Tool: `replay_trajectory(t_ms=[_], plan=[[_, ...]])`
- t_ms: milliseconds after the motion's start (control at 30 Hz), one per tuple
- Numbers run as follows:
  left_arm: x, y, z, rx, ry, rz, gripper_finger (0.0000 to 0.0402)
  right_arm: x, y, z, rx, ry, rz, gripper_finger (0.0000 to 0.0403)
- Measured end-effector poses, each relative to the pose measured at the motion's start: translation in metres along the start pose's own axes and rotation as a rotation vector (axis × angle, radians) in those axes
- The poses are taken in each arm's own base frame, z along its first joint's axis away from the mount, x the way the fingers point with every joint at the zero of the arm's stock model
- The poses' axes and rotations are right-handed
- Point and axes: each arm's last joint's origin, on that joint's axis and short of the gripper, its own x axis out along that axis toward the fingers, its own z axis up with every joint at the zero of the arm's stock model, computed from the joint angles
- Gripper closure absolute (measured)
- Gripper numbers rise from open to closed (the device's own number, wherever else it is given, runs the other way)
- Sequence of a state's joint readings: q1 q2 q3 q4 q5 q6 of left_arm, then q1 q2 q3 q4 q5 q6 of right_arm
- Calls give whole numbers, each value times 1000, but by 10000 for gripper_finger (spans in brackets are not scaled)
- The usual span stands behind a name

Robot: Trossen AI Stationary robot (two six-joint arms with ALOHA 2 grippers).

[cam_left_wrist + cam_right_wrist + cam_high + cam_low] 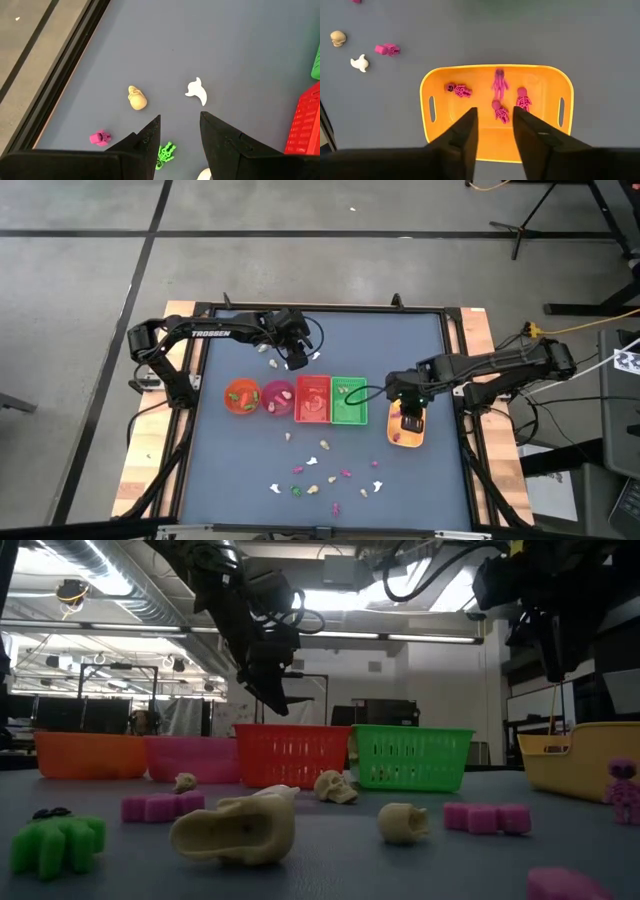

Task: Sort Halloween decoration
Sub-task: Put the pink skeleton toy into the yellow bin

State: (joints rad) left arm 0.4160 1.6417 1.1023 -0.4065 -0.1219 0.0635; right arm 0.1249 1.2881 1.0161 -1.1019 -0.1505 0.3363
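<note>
The worktop is a blue-grey mat in a dark frame, on a wooden base over a grey concrete floor crossed by dark lines. In the low view the room behind is a workshop with ceiling strip lights and ducting.

Nearest in the low view lie the Halloween decoration pieces: a green trinket at lower left, a cream skull-like piece, magenta blocks and another cream skull. In the high view this scatter of pink, green, white and cream bits fills the lower middle of the frame.

Beyond them stands a row: orange bowl, pink bowl, red basket, green basket. At centre right sits a yellow tray holding 4 magenta skeleton figures.

The right hand hangs over that tray with its fingers apart by a narrow gap, holding nothing.

Farther back, at upper centre of the high view, the left hand hovers with fingers moderately spread and empty, above a cream skull, a white ghost, a magenta piece and a green one.
</note>
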Motion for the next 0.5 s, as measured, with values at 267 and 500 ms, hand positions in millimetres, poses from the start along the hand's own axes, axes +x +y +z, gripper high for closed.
replay_trajectory(t_ms=[267, 500], plan=[[0, 0, 0, 12, 1, 0, 280, 0, 0, 0, 0, -1, 0, 216], [0, 1, -1, 82, 12, 0, 263, 0, 0, 0, 0, -1, 0, 209]])
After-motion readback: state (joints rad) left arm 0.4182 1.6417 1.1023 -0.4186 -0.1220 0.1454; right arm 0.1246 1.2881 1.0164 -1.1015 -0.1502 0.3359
